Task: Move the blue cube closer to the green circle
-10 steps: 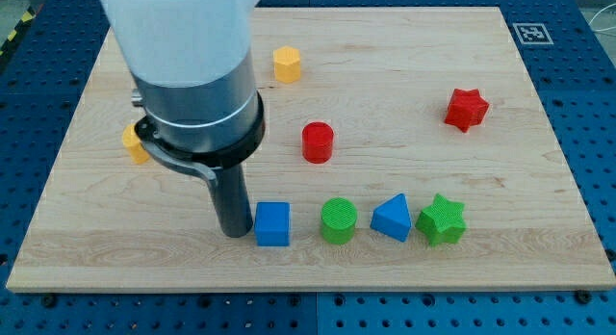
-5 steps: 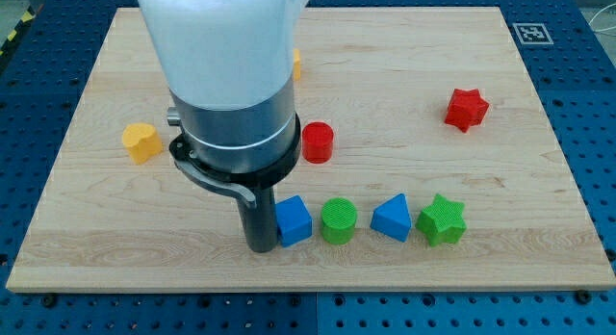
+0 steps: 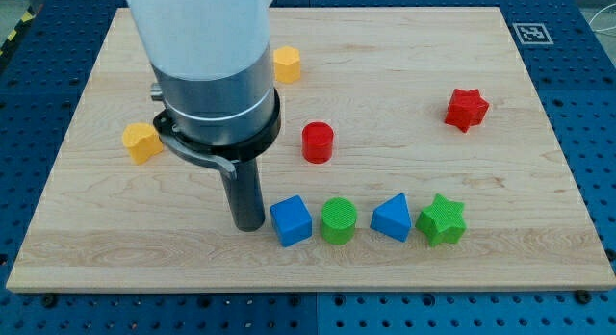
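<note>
**Blue cube beside the green circle, tip just off its left**

Blue cube [image 3: 291, 220] sits near the view's bottom edge of the wooden board [image 3: 539, 229], turned slightly so one corner points toward the view's bottom. Its right side is just beside the green circle [image 3: 339, 220], with only a thin gap between them; I cannot tell whether they touch.

To the cube's left stands my tip [image 3: 249, 224], the lower end of the dark rod, close to the cube with a narrow strip of board showing between. The arm has no claw, so there is nothing to spread or pinch; the rod ends plain.

Right of the green circle, taking the cube as the start of the row, come the blue triangle [image 3: 392, 219] and then the green star [image 3: 442, 220], these two nearly touching. Above the cube and a little to its right is the red cylinder [image 3: 318, 141]. Far up and right of the cube lies the red star [image 3: 467, 109]. Up and left of the cube, the yellow heart-like block [image 3: 141, 142] peeks out beside the arm's body, and the yellow hexagon [image 3: 286, 64] lies near the view's top.
</note>
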You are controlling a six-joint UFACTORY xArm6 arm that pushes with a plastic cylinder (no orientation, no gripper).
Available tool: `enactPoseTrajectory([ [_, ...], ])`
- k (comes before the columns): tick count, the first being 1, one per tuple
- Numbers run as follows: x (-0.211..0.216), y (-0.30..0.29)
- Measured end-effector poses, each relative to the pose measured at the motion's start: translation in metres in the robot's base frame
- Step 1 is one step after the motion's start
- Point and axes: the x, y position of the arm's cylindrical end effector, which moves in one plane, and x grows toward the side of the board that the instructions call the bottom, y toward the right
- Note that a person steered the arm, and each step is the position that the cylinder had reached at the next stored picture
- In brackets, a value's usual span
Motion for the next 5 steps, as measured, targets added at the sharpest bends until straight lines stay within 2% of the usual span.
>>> enactPoseTrajectory([
  [5, -0.001, 0.028],
])
